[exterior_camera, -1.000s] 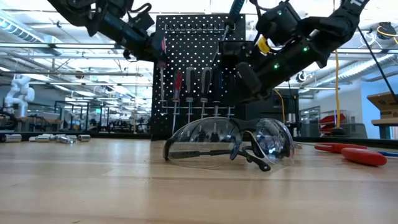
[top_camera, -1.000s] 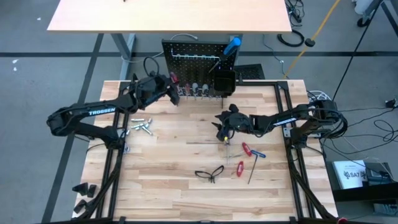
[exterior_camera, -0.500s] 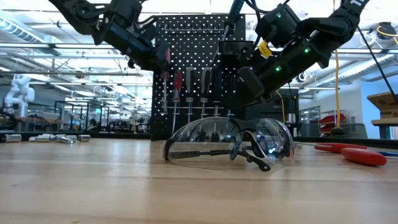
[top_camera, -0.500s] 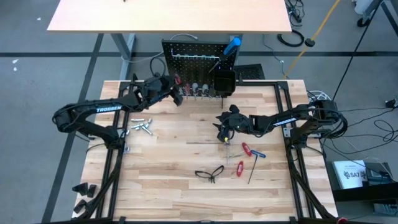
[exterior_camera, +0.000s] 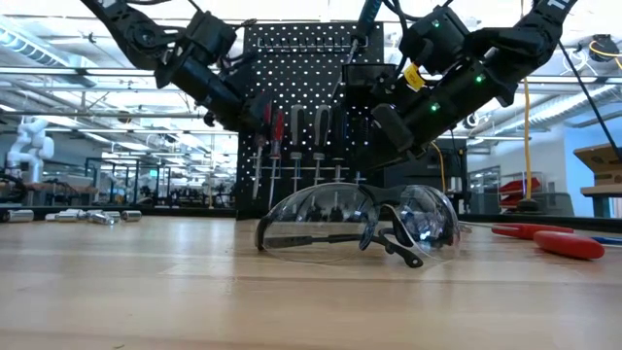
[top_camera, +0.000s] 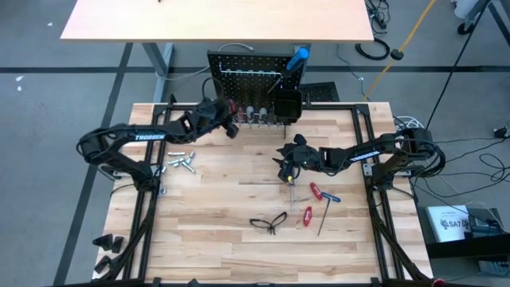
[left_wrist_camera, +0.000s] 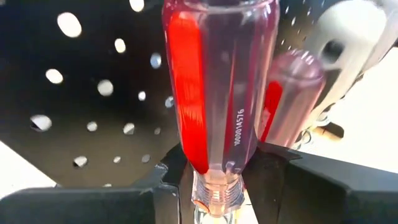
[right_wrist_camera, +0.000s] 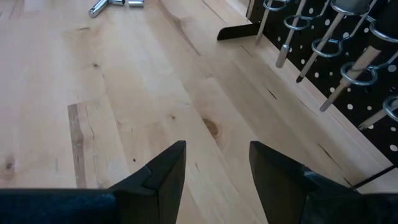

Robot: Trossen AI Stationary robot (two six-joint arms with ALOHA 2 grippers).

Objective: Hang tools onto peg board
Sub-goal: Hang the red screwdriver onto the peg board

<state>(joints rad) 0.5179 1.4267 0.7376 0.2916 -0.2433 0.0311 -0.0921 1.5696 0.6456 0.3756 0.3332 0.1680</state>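
Observation:
The peg board (top_camera: 251, 72) stands upright at the table's far edge, and several screwdrivers (exterior_camera: 306, 136) hang through its rings. My left gripper (top_camera: 229, 121) is in front of the board's left part, shut on a clear, red-striped screwdriver (left_wrist_camera: 217, 81). Close behind that screwdriver on the board hangs another red-and-clear handle (left_wrist_camera: 292, 81). My right gripper (top_camera: 285, 167) hovers over the table's middle. It is open, with only bare wood between its fingers (right_wrist_camera: 217, 168). The glasses (top_camera: 268, 222) rest on the tabletop near the front. My left gripper pinches the screwdriver handle's lower end (left_wrist_camera: 214, 171), just above its neck, between the two fingers (left_wrist_camera: 165, 186). The fingers come slanting down from the table's left toward the board and lie across the tool. The screwdriver stands upright, handle up, clear of the table (exterior_camera: 259, 126).
A square black bin (top_camera: 287, 104) and a blue-handled screwdriver (top_camera: 299, 57) are on the board's right side. Red hex keys (top_camera: 315, 195) lie right of centre. Silver metal pieces (top_camera: 179, 162) lie at the left. Bare wood stretches in front of the board (right_wrist_camera: 155, 93).
My left gripper has gone down and toward the table's right, closer to the row of screwdrivers hanging on the peg board. It has carried the red-striped screwdriver upright with it. My right gripper has kept still.

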